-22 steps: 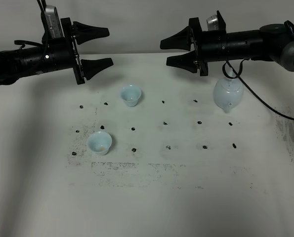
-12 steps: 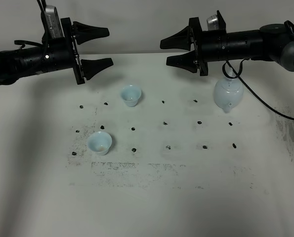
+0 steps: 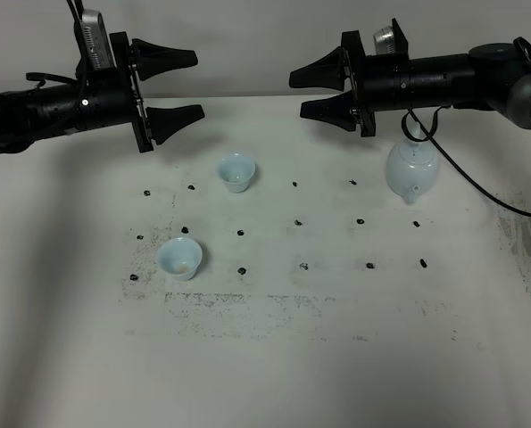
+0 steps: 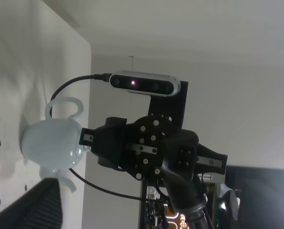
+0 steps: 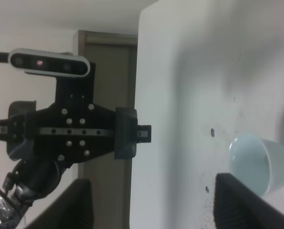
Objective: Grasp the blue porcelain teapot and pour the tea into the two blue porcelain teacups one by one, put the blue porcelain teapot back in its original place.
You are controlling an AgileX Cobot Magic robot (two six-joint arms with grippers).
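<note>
nothing moved since prior frames: both arms parked high, pour not begun.
left gripper (image 3: 199, 85) and right gripper (image 3: 296, 96) jaws spread wide, empty. blue porcelain teapot (image 3: 412, 169) sits at table (image 3: 336, 357) 2 o'clock, under right arm, spout toward 6. far teacup (image 3: 236, 171) at 11, near teacup (image 3: 180, 258) at 9. rec: right arm drops, pinches loop handle (image 4: 63, 106) squarely before lifting.

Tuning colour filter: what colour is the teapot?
The teapot is pale blue-white; exterior high view shows it best.
</note>
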